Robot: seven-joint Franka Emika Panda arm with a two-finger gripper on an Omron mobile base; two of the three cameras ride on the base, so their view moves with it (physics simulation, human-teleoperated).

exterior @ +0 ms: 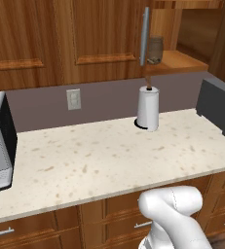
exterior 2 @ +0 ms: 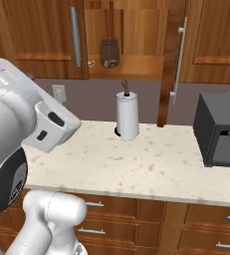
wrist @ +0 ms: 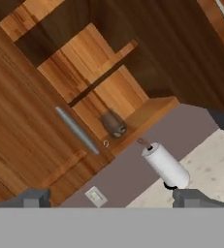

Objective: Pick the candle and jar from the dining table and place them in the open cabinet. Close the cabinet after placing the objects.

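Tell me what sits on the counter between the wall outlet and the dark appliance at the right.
In the right base view, the white paper-towel roll stands on the counter between the wall outlet and the dark appliance; the rest is bare stone.

jar [exterior 2: 109, 53] on open cabinet [exterior 2: 136, 64] shelf, paper-towel roll [exterior 2: 127, 116] on counter [exterior 2: 151, 164]
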